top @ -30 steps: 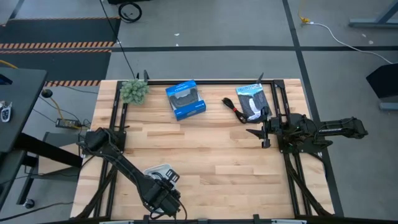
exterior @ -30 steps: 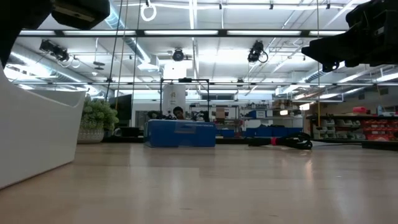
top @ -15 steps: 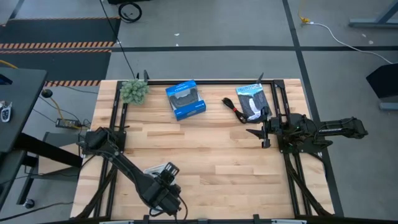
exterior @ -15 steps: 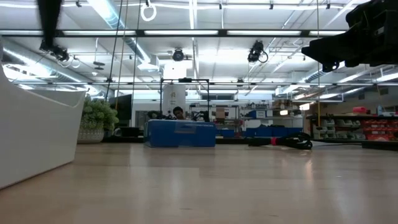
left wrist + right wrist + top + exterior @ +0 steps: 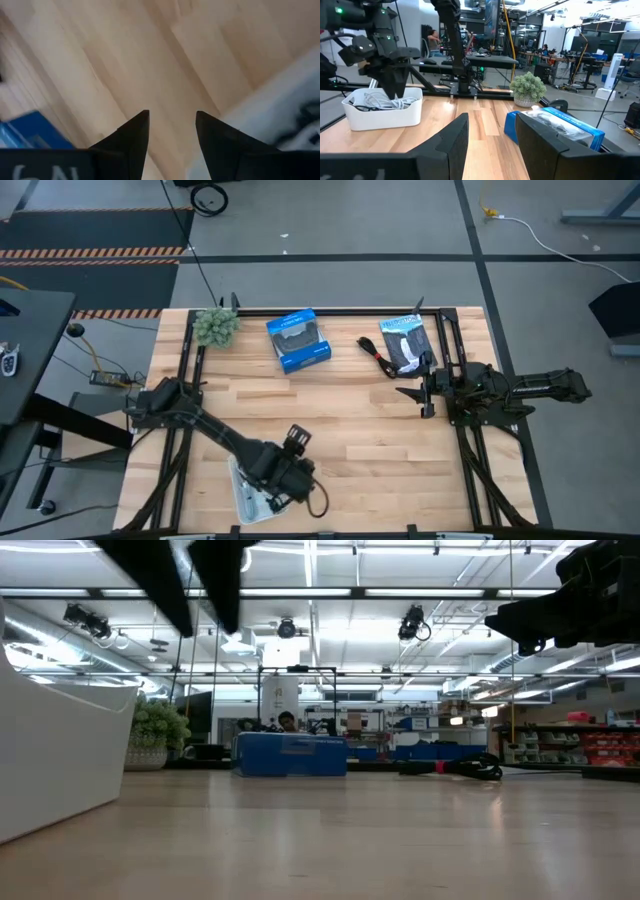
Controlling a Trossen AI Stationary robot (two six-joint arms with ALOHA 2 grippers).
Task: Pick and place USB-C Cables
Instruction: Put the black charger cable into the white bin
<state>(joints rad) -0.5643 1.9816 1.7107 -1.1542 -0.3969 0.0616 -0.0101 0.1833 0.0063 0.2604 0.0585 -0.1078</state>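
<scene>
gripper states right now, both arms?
Left gripper: open, empty, above the table beside the white bin.
Right gripper: open, empty, waiting at the table's right side.

We see own fingers (image 5: 455, 145) apart, empty – left gripper (image 5: 395, 82) above white bin (image 5: 385, 114) holding cables (image 5: 377, 102); plant (image 5: 529, 87) and blue box (image 5: 555, 130) near.

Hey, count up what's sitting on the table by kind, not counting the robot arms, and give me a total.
Potted plant: 1
Blue box: 1
Black-and-blue packet: 1
White bin holding coiled cables: 1
Red-and-black cable lying loose beside the packet: 1
Total: 5 things, with the cables inside the bin too tangled to count.
</scene>
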